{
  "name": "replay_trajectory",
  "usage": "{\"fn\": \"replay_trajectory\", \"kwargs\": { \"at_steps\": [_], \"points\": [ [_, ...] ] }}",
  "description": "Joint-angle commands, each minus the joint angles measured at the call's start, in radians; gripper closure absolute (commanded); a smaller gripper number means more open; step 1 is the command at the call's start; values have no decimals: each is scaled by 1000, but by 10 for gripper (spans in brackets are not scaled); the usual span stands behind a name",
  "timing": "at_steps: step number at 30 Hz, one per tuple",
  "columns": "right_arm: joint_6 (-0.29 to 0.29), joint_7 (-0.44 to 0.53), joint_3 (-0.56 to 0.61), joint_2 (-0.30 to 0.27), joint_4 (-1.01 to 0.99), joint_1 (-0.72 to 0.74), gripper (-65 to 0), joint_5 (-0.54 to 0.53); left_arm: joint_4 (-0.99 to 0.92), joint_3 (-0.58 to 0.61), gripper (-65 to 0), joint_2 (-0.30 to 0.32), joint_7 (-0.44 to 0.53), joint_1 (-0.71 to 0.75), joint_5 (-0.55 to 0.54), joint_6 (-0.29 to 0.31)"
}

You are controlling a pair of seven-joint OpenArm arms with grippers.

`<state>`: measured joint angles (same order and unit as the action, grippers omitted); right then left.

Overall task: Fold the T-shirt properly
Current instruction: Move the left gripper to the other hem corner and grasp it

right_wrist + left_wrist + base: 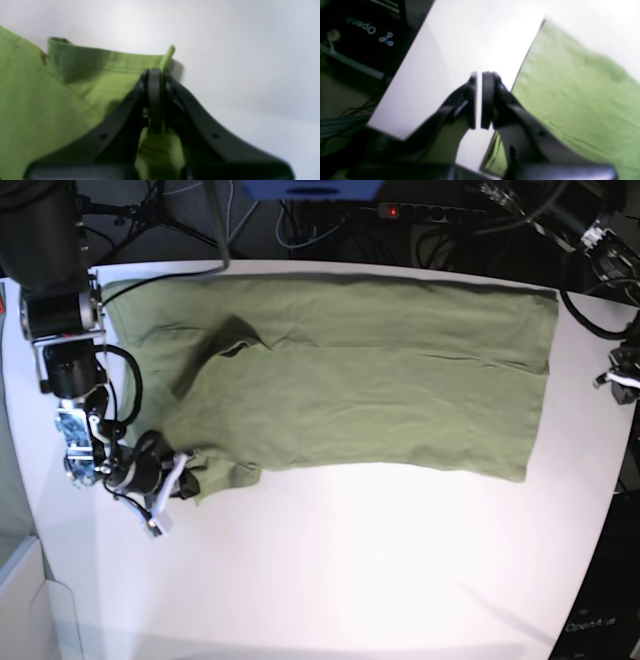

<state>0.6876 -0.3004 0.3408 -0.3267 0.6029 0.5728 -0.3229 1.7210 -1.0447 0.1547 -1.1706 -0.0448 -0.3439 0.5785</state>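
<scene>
The T-shirt (380, 370) is soft, matt green cloth, thin and lightly creased. The worktop (380, 580) is smooth white with a faint sheen. Both hands' fingers (155, 100) look like matt black plastic.

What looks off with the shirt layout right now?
The T-shirt lies mostly flat, but one sleeve is bunched into a raised fold near on the shoulder area. The right pincer is shut on the other sleeve's hem, lifting it. The left pincer is shut, holding nothing, just off the shirt's edge.
</scene>
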Motion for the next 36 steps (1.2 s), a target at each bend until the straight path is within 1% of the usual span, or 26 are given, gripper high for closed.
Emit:
{"fn": "replay_trajectory", "kwargs": {
  "at_steps": [1, 3, 6, 7, 9, 14, 17, 23, 26, 29, 32, 36],
  "points": [
    [7, 19, -3, -10, 16, 28, -12, -12, -8, 2, -48, 29, 19, -33, -17, 2],
    [7, 19, -3, -10, 16, 26, -12, -12, -82, 24, -124, 56, 24, -89, -17, 1],
    [7, 16, -3, -10, 16, 26, -12, -12, -184, 39, -275, 76, 33, -168, -17, 1],
    [7, 13, -3, -10, 16, 26, -12, -12, -214, 42, -312, 81, 48, -186, -17, 1],
    [7, 11, -4, -10, 15, 25, -10, -12, -264, 71, -351, 85, 88, -214, -17, -1],
    [7, 11, -3, -7, 15, 10, -10, -12, -438, 248, -352, 118, 206, -263, -16, -1],
    [7, 10, -3, -7, 15, 8, -10, -12, -559, 300, -352, 130, 298, -270, -16, -1],
    [7, 10, -3, -12, 15, 6, -10, -12, -686, 306, -352, 130, 423, -278, -17, -2],
    [7, 8, -3, -12, 15, 6, -10, -12, -734, 306, -352, 133, 447, -289, -14, -2],
    [7, 8, -3, -12, 15, 6, -10, -12, -789, 306, -354, 145, 476, -307, 36, -2],
    [7, 8, -3, -12, 15, 6, -10, -12, -835, 306, -354, 144, 508, -338, 96, -2],
    [7, 8, -3, -12, 15, 6, -10, -12, -895, 306, -355, 144, 535, -373, 145, -1]
  ]
}}
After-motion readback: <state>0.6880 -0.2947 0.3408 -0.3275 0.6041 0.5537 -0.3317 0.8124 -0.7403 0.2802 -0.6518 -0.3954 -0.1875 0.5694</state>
